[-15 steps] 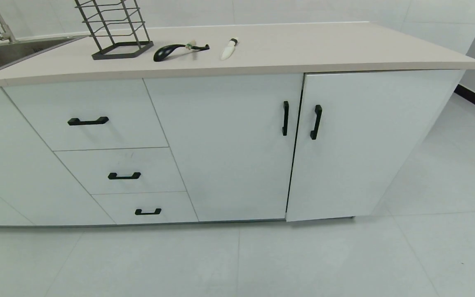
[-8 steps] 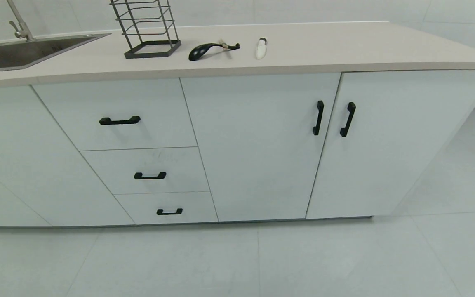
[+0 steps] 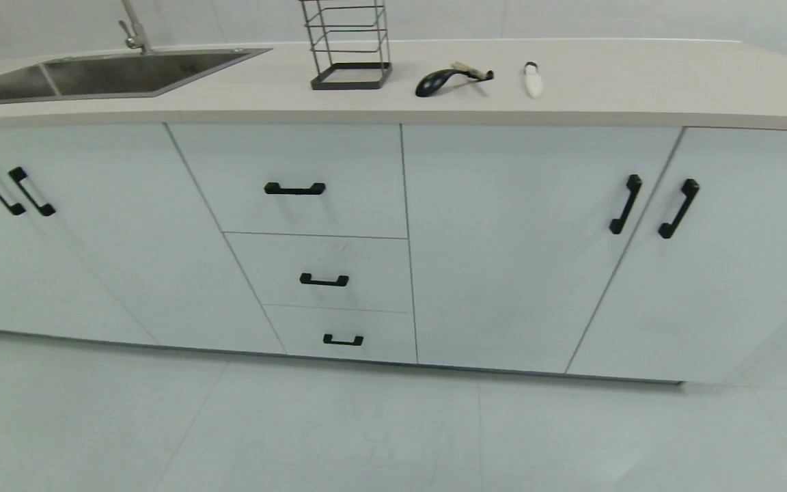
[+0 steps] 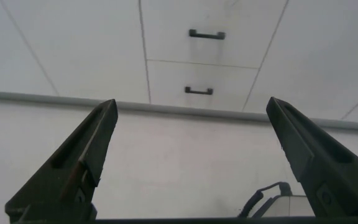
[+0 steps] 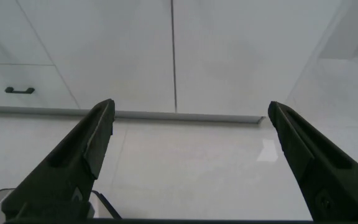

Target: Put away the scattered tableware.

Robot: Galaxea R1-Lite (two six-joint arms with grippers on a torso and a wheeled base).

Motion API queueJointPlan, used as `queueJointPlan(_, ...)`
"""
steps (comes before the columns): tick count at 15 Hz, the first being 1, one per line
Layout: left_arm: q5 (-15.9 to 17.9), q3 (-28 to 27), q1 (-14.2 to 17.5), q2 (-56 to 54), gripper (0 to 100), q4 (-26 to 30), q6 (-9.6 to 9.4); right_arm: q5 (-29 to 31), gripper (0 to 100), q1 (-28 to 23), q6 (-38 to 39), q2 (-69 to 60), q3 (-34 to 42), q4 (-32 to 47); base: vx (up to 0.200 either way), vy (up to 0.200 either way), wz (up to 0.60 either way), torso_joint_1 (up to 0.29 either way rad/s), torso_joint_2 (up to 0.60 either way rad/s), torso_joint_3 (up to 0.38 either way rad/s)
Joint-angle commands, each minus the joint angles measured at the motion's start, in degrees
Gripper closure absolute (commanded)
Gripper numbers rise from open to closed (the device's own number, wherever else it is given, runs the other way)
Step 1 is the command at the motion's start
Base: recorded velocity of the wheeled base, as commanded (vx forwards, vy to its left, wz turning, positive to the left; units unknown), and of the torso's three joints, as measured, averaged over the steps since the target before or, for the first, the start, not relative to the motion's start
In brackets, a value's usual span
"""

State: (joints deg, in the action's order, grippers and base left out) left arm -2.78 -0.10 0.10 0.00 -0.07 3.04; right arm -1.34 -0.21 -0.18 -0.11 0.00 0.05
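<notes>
In the head view, on the beige counter, a black spoon lies on its side, with a glossy oval bowl and a curved handle. A small tan piece touches the handle; what it is I cannot tell. Near it, toward the robot's right and apart from it, lies a short white utensil, tapered, with a dark cap at the far end. A black wire rack stands upright between the spoon and the sink. In the left wrist view the left gripper hangs over the floor before the drawers, its jaws wide and holding nothing. In the right wrist view the right gripper is also low before the cabinet doors, its jaws wide and holding nothing.
</notes>
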Motion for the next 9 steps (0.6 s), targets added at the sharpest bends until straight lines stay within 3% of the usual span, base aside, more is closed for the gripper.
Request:
queueJointPlan(1, -0.03, 0.01, -0.01, 0.00, 0, -0.01, 0.04, 0.02, 0, -0.06, 0.01, 0.11, 0.00, 0.04, 0.000, 0.000, 0.00, 0.000, 0.00, 0.000)
queueJointPlan(2, -0.03, 0.01, -0.01, 0.00, 0, -0.01, 0.04, 0.02, 0, -0.06, 0.01, 0.11, 0.00, 0.04, 0.000, 0.000, 0.00, 0.000, 0.00, 0.000)
queueJointPlan(9, -0.03, 0.01, -0.01, 0.00, 0, -0.01, -0.05, -0.15, 0, -0.06, -0.26, 0.11, 0.00, 0.04, 0.200, 0.000, 0.00, 0.002, 0.00, 0.002)
